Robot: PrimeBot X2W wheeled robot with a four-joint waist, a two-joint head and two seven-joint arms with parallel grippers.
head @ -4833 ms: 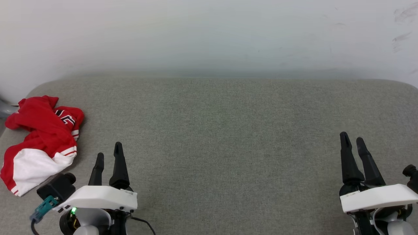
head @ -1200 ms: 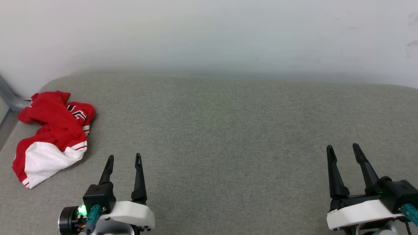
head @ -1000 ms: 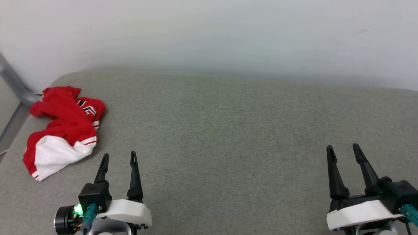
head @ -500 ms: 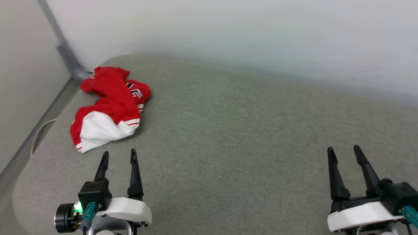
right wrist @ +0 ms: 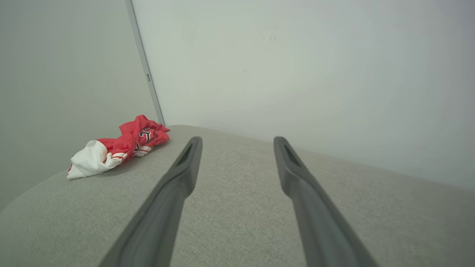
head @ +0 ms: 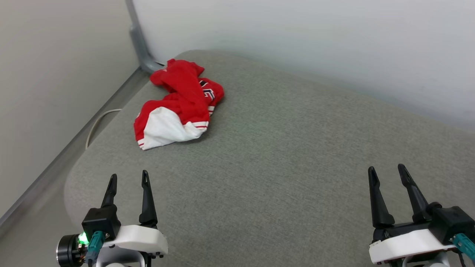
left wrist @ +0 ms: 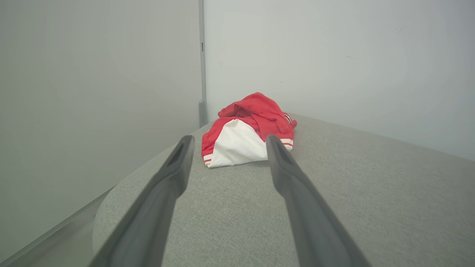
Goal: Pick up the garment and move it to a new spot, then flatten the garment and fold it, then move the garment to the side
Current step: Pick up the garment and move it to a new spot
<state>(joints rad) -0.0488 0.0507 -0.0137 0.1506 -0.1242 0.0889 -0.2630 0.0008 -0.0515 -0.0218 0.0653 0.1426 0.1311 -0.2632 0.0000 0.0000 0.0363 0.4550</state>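
garment (head: 178,105): crumpled red heap, white sleeve, black lettering | left, right jaws: released, empty

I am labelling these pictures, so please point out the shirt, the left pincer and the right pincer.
shirt (head: 179,105), head view, on the red folds at its middle.
left pincer (head: 128,174), head view, midway between its fingertips.
right pincer (head: 386,167), head view, midway between its fingertips.
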